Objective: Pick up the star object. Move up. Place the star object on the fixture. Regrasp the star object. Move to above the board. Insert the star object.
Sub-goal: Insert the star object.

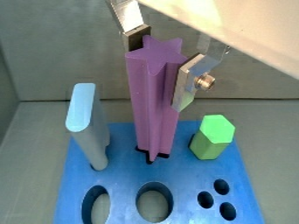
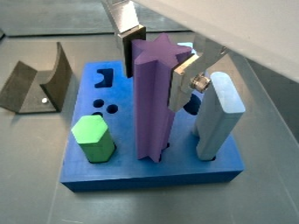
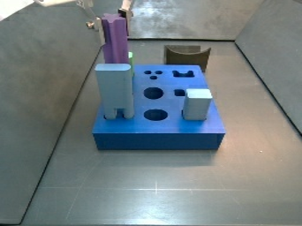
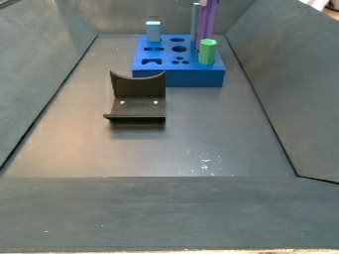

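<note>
The end effector [image 1: 165, 63] clamps the upright star object [image 1: 155, 101] near its top, keeping its lower end just over its hole in the board [image 1: 122, 179] at frame centre.

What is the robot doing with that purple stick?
The robot's gripper is holding the purple star object upright by its top, with a silver finger on each side. The bottom of the star object is just over its hole in the blue board, between a tall pale block and a green peg. The dark fixture stands by itself.
</note>
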### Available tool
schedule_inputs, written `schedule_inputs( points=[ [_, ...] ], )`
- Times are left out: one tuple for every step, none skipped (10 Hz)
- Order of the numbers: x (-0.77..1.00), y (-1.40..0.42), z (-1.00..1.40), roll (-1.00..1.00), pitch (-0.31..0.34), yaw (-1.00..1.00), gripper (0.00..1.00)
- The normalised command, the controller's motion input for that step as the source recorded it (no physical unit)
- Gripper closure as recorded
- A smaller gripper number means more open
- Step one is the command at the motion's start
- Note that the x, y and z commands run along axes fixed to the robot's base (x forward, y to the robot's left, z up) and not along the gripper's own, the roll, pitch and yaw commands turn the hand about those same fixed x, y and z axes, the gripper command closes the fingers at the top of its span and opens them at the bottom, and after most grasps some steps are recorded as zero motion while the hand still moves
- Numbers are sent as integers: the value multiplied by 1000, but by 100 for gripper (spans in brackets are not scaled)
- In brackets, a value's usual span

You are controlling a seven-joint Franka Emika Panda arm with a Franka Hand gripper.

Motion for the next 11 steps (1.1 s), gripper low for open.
schedule_inputs(
  points=[
    [0,6,-329,-261,-136,414,100],
    [-80,0,-329,-280,-154,311,100],
    [-71,0,-340,-286,-160,211,100],
    [-49,46,-423,-297,-147,83,100],
    [-60,94,-409,-297,-130,0,100],
    [0,126,-340,-236,-46,-183,100],
    [-20,134,-309,-214,-27,-249,100],
    [-57,120,-274,-207,-40,-214,100],
    [0,100,-269,-209,-37,-203,100],
    [0,80,-214,-197,-19,-211,100],
    [0,0,-49,-109,-3,-143,100]
  ],
)
